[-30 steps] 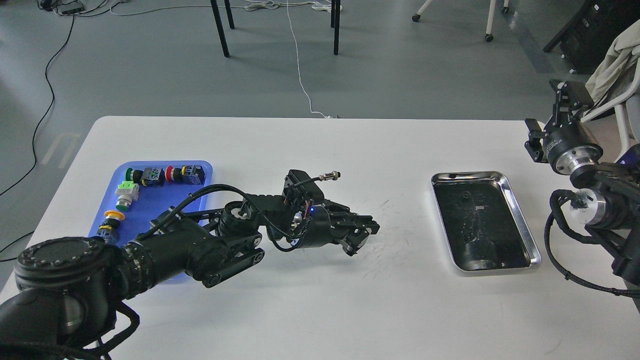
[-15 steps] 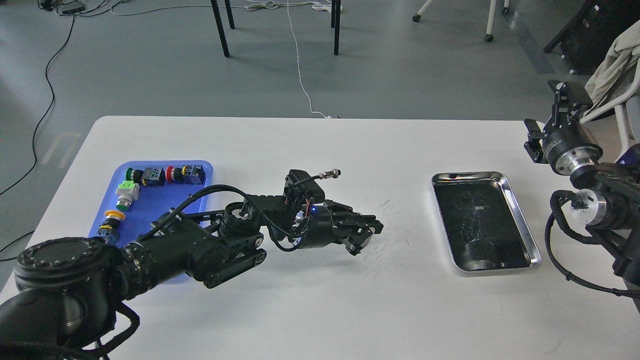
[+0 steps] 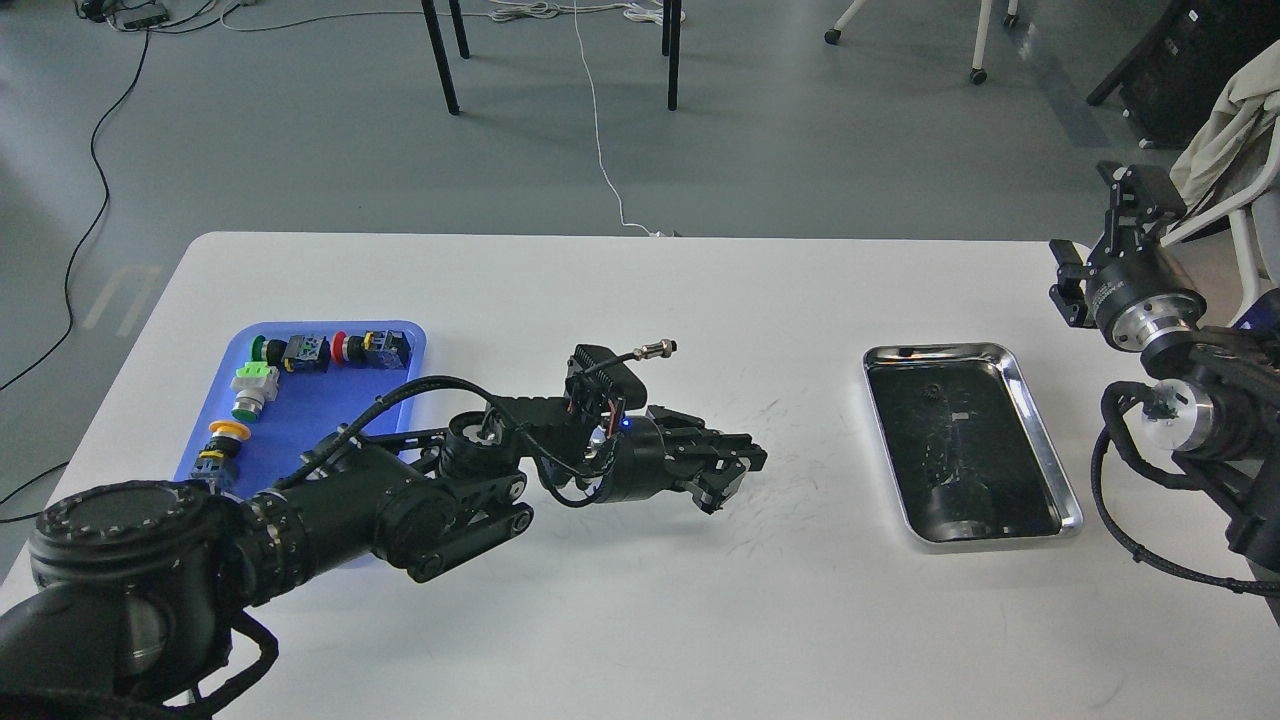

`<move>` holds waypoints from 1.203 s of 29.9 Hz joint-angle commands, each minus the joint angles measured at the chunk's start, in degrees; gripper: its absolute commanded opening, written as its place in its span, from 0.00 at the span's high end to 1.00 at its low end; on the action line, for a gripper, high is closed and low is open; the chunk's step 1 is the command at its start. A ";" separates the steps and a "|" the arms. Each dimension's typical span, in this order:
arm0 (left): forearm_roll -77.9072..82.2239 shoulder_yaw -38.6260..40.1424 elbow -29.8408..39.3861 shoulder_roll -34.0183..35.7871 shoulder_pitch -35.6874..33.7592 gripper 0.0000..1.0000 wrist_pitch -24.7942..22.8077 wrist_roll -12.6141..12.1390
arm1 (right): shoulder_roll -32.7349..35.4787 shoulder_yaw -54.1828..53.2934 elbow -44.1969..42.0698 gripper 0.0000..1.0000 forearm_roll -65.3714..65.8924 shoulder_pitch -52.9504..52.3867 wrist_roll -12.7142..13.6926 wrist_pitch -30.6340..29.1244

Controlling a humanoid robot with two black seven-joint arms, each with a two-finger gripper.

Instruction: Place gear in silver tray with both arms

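The white counter [image 3: 640,600] is laid out as a clear left-to-right run: blue tray [image 3: 330,400] of push-buttons on the left, the silver tray [image 3: 1040,440] off to the right, bare space between, so whatever gets picked has to cross the middle. The left arm [image 3: 400,500] lies low across that gap, its pincer [image 3: 735,468] pointing toward the silver tray but still well apart from it. Can't tell if the fingers are apart or clamped on anything, it's all black on black. No gear I can make out anywhere. The right pincer [image 3: 1120,215] sits parked up off the counter's far right corner, its fingers wide open. Versus a second ago, the left pincer has barely moved; right arm and both trays haven't budged.
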State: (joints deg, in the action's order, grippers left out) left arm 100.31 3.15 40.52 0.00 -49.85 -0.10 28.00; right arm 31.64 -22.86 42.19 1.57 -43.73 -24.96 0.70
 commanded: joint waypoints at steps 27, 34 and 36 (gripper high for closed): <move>-4.59 1.07 0.00 0.00 -1.13 0.52 0.01 0.00 | 0.00 0.18 -0.09 0.02 0.10 -0.13 0.00 0.00; -15.22 1.33 0.00 0.00 -7.01 0.36 0.10 0.00 | 1.05 0.18 0.79 0.01 0.10 -0.21 0.09 -0.44; -17.33 1.42 0.00 0.00 -9.03 0.34 0.19 0.00 | 2.54 0.27 0.97 0.01 0.10 -0.30 0.35 -0.53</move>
State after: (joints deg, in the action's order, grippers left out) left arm 86.10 4.50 40.52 -0.01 -56.49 0.00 28.00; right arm 32.59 -22.66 42.88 1.67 -43.85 -24.90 0.39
